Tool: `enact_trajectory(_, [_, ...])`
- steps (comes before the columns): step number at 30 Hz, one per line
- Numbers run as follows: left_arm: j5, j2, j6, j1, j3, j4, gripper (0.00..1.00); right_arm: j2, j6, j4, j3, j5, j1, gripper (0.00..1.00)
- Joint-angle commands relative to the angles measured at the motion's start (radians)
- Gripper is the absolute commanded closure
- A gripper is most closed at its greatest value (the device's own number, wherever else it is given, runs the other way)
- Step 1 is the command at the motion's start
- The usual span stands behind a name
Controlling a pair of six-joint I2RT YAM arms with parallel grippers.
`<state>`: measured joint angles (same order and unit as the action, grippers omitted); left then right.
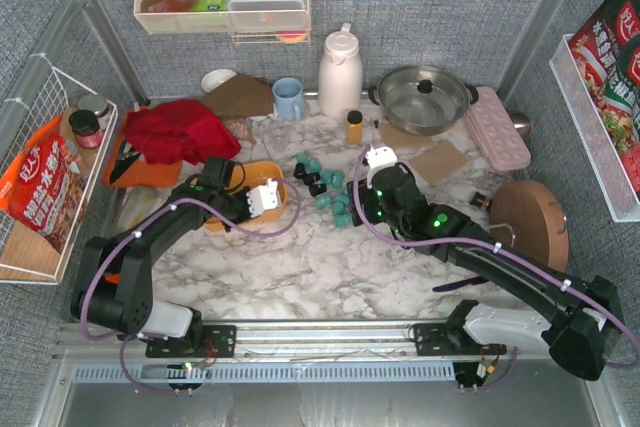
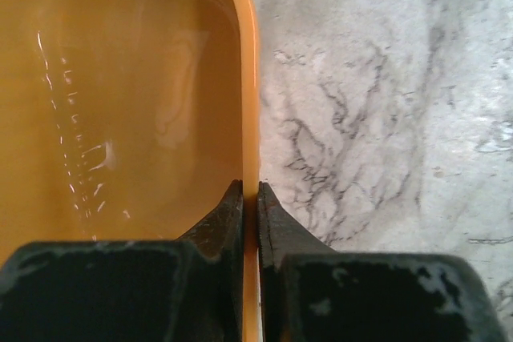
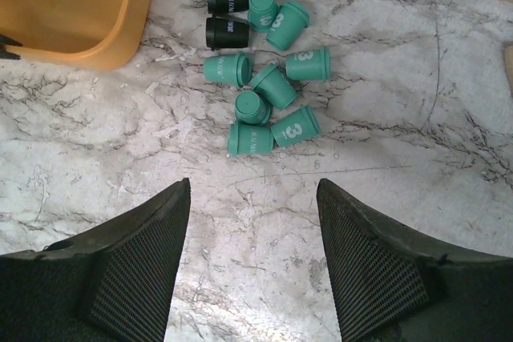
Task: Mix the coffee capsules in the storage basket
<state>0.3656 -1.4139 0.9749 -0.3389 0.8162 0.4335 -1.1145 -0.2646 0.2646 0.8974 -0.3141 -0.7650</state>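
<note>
The orange storage basket sits left of centre on the marble, and its inside shows no capsules. My left gripper is shut on its front rim, one finger inside the wall and one outside. The coffee capsules lie loose on the table right of the basket, mostly teal with a few black ones at the far side. My right gripper hovers open just short of the pile, holding nothing. A corner of the basket shows beyond it to the left.
A red cloth lies on an orange board behind the basket. An amber bottle, white jug, blue mug, steel pot and pink egg tray line the back. A round wooden board is at right.
</note>
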Motion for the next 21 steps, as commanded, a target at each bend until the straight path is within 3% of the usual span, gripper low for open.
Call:
enact_trajectory(1, [-0.014, -0.039, 0.075, 0.038, 0.034, 0.008, 0.88, 0.001, -0.010, -0.010, 0.004, 0.005, 0.003, 0.31])
enact_trajectory(13, [-0.039, -0.191, 0.299, 0.098, 0.245, 0.198, 0.89, 0.004, -0.010, -0.002, -0.003, 0.009, 0.018, 0.31])
enact_trajectory(21, [-0.060, -0.215, 0.335, 0.118, 0.274, 0.236, 0.89, -0.007, -0.007, -0.005, 0.003, 0.024, 0.030, 0.31])
